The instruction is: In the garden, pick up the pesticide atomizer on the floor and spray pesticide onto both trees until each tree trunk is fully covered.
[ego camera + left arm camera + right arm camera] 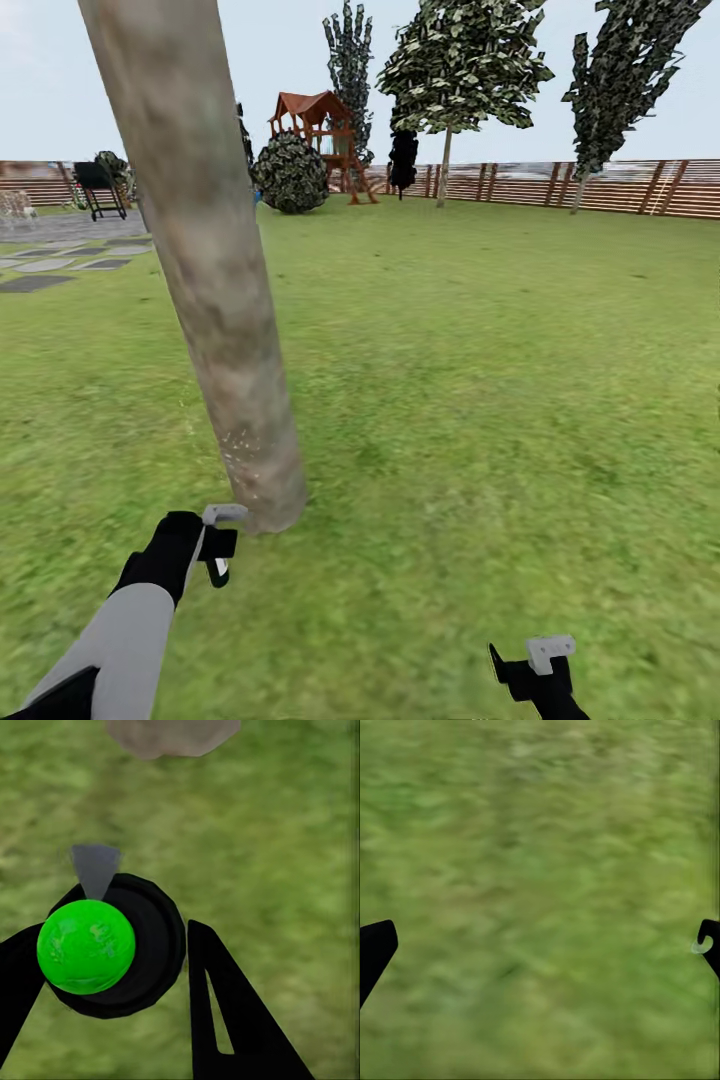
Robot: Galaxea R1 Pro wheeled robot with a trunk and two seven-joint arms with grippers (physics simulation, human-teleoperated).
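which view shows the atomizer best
The left wrist view: the atomizer sits between the left gripper fingers, its green ball and black round body seen close, a grey nozzle toward the tree trunk. The head view gives just a small grey and black piece at that gripper. The right wrist view gives grass.

Grey-sleeved left arm (pixel 120 630) reaches forward and low, its black two-finger left gripper (pixel 215 548) clamped around a round black-and-green object (pixel 101 945). Down at the right, the black right gripper (pixel 525 668) points forward, fingers (pixel 375 949) spread wide, nothing between them.
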